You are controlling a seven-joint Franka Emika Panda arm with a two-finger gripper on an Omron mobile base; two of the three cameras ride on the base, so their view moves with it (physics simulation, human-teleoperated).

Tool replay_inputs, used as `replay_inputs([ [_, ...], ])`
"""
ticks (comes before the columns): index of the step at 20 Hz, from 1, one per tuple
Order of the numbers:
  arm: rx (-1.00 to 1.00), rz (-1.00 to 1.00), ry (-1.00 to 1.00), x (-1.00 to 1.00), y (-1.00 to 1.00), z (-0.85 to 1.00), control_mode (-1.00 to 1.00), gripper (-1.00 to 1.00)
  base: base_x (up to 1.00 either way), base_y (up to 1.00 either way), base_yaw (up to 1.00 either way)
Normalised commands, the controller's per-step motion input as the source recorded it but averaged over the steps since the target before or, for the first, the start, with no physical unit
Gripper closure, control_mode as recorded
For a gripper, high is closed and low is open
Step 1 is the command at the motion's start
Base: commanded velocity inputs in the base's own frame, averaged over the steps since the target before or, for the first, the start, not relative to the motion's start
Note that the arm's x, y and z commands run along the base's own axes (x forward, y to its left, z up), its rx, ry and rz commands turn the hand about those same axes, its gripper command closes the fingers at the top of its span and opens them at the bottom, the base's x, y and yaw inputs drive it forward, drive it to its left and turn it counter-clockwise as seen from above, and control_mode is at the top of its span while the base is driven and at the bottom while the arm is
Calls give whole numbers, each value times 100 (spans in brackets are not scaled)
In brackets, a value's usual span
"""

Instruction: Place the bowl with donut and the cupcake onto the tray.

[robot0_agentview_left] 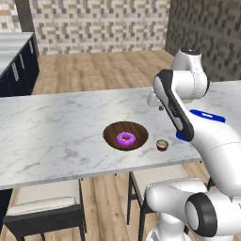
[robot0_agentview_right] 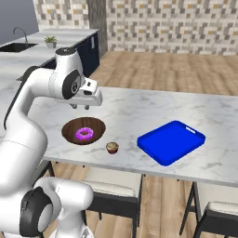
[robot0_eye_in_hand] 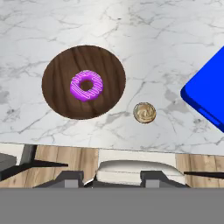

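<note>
While your arm hangs high above the marble counter (robot0_agentview_right: pixel 139 111), its gripper (robot0_agentview_right: pixel 80 107) carries nothing, and the fingers stand wide open; their dark tips barely rise at the bottom of the hand view. Below it, the brown bowl (robot0_eye_in_hand: pixel 84 82) sits near the counter's front edge with the pink-frosted donut (robot0_eye_in_hand: pixel 86 85) resting at its centre. Just beside the bowl, toward the tray and apart from both, stands the small cupcake (robot0_eye_in_hand: pixel 144 112). Your blue tray (robot0_agentview_right: pixel 171 142) lies further along the same counter, well apart from the bowl, angled to the edge and holding nothing yet.

Neither item has been moved, so you are likely at the approach for the first pickup. Watch the bowl: it looks wide and shallow, so you can probably grip only its rim, and a tilted lift could roll the donut out. Both bowl and cupcake sit close to the front edge, above the stools (robot0_agentview_right: pixel 111 188), so a nudge from a descending finger could push either one off. Carry the bowl wide of the cupcake, or you may knock it over on the way to the tray.
</note>
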Motion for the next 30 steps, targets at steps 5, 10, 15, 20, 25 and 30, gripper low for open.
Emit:
replay_inputs([
  [5, 0, 0, 0, 0, 0, -2, -100, -100, 0, 0, 0],
  [10, -1, 3, -2, 12, -18, -19, -100, -100, 0, 0, 0],
  [15, 1, 3, 4, 62, -37, -35, -100, -100, 0, 0, 0],
  [20, 2, 3, 4, 61, -12, -38, -100, -100, 0, 0, 0],
  [25, 1, 1, 14, 65, 19, -47, -100, -100, 0, 0, 0],
  [30, 0, 0, 17, 51, 36, -47, -100, -100, 0, 0, 0],
])
